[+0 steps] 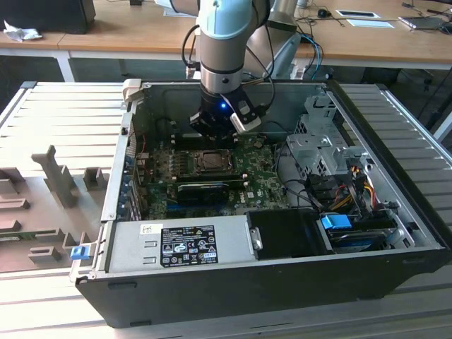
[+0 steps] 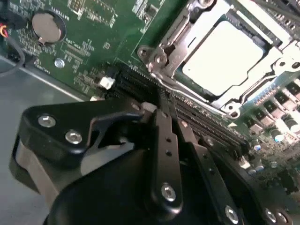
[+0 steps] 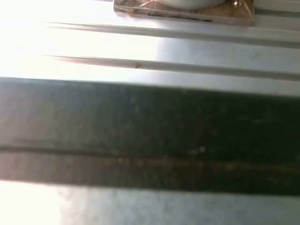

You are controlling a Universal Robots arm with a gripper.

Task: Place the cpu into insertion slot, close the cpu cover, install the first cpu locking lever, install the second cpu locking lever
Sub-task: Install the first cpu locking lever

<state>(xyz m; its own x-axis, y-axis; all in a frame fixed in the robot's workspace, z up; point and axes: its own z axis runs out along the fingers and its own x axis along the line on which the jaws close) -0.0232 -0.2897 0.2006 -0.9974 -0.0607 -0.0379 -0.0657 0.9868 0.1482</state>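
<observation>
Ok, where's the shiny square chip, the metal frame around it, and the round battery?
cpu (image 2: pixel 225 58), second wrist view, middle of its pale top.
cpu cover (image 2: pixel 161 51), second wrist view, frame's corner.
coin battery (image 2: pixel 47 26), second wrist view, its face.

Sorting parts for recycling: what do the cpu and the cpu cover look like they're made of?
The cpu has a pale, matte silver-grey top, probably plated metal, with soft even glare. The cpu cover around it looks like bare stamped steel: bright, shiny edges and sharp highlights in the second wrist view.
</observation>
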